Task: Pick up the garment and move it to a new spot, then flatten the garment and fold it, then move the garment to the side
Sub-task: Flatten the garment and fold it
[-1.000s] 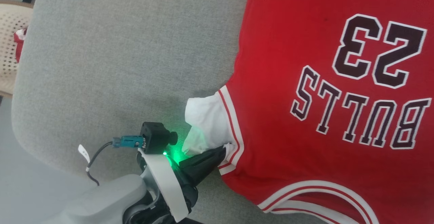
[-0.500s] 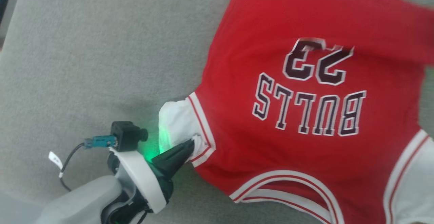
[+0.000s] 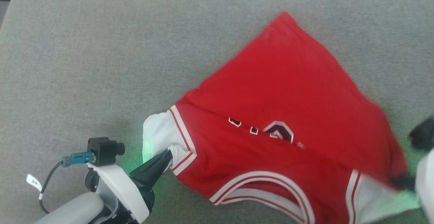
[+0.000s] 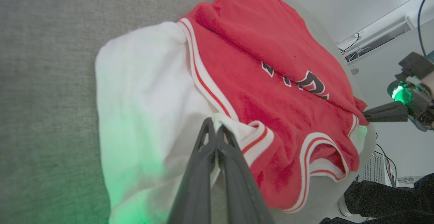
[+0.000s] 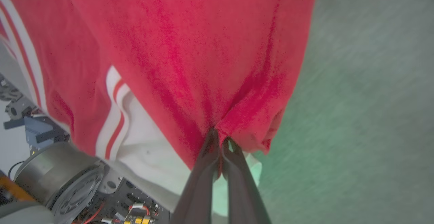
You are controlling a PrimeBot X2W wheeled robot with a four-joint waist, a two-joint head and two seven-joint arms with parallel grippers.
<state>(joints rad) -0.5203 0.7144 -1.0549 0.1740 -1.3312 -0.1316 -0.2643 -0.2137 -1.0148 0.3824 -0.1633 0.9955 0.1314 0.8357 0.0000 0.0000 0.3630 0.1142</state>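
Folding, by the look of it: red cloth doubled over the lettering (image 3: pixel 278 130) of the garment (image 3: pixel 288 81), with just scraps of black and white peeking from the crease. Lies spread on the grey desk (image 3: pixel 84 64), collar (image 3: pixel 264 180) edge nearest the robot, far hem drawn into a peak. Held at two points: left gripper (image 4: pixel 214 129), jaws pressed together on the striped trim (image 4: pixel 256 138) at the join of white sleeve (image 4: pixel 135 98) and red body; right gripper (image 5: pixel 219 138), jaws clamped on a gathered bunch of red cloth at the garment's opposite side, beside the other white sleeve.

To do this well: keep the left pinch nearly still while the right one carries the cloth over, holding the span of garment between them lightly taut, without slack buckling in the middle. Stay low over the garment, letting the folded layer settle rather than flop. Line the carried edge square with the collar before letting go.

Soft, limp knit, prone to creasing and bunching at each pinch. Thicker, ribbed-looking trim, probably a firmer hold than the thin body. Matte, felt-like desk covering, likely to drag at the garment's underside.
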